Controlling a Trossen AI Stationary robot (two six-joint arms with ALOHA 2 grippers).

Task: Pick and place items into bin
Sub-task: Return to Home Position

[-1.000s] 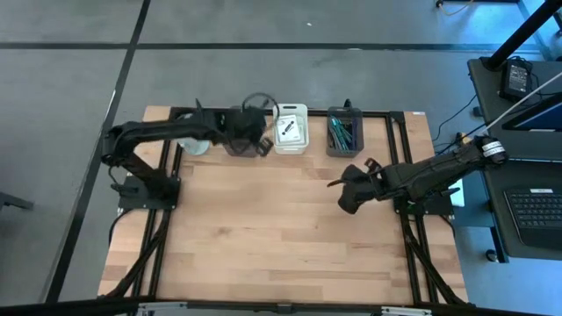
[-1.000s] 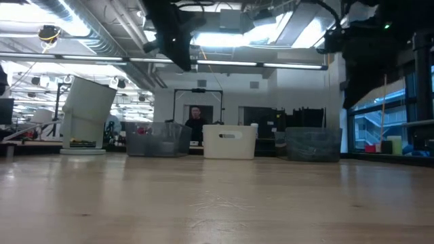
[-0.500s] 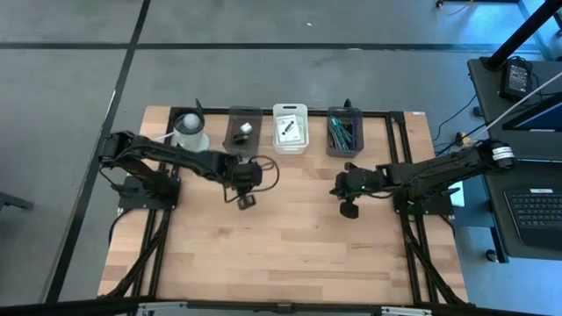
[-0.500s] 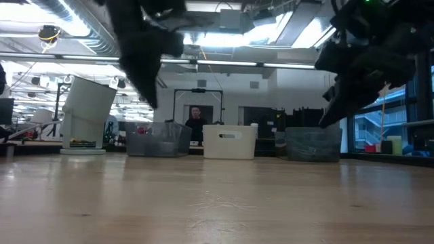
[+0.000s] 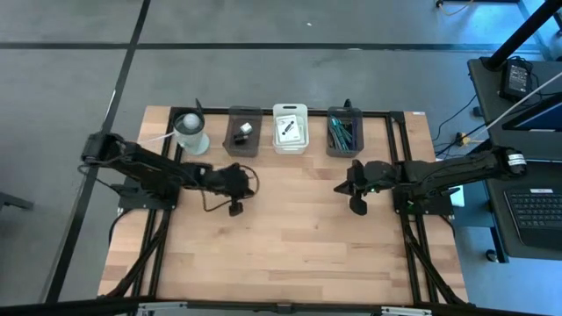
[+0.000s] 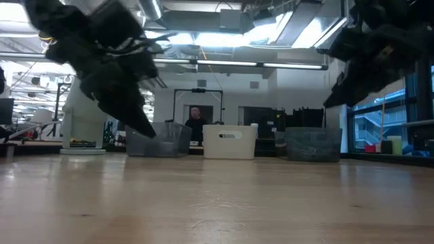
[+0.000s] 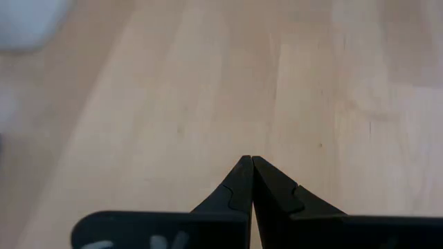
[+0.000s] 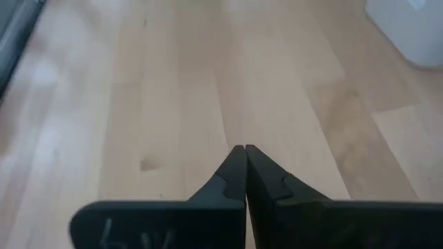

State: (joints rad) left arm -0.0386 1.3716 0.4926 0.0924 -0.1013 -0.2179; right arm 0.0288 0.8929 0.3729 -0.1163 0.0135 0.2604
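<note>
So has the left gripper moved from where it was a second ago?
Yes. Seen from above, the left gripper was over the left dark bin; it has drawn back off the bin toward the middle of the table, shut and empty.

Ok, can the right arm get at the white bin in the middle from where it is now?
Probably yes. The right tool is shut and empty over the table, and no object lies between it and the open-topped white bin. The left tool sits off to the other side.

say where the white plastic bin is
High view: the white plastic bin sits in the far row, between the left dark bin and the right dark bin.
</note>
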